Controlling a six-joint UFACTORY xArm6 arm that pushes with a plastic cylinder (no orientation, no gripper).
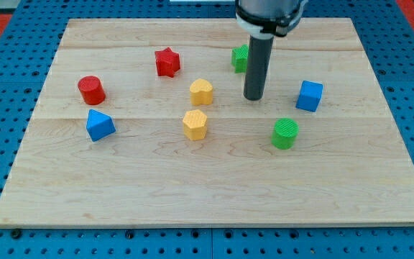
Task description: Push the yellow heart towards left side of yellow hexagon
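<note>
Two yellow blocks sit near the board's middle. The upper one (pixel 201 91) looks like the yellow heart. The lower one (pixel 195 124), just below it, looks like the yellow hexagon. They are close together but apart. My tip (pixel 254 98) rests on the board to the right of the yellow heart, about a block's width or more away, touching no block. The rod comes down from the view's top and partly hides a green block (pixel 239 57) behind it.
A red star (pixel 167 62) is up and left of the heart. A red cylinder (pixel 91 90) and a blue triangular block (pixel 100 125) are at the left. A blue cube (pixel 309 96) and a green cylinder (pixel 285 133) are at the right.
</note>
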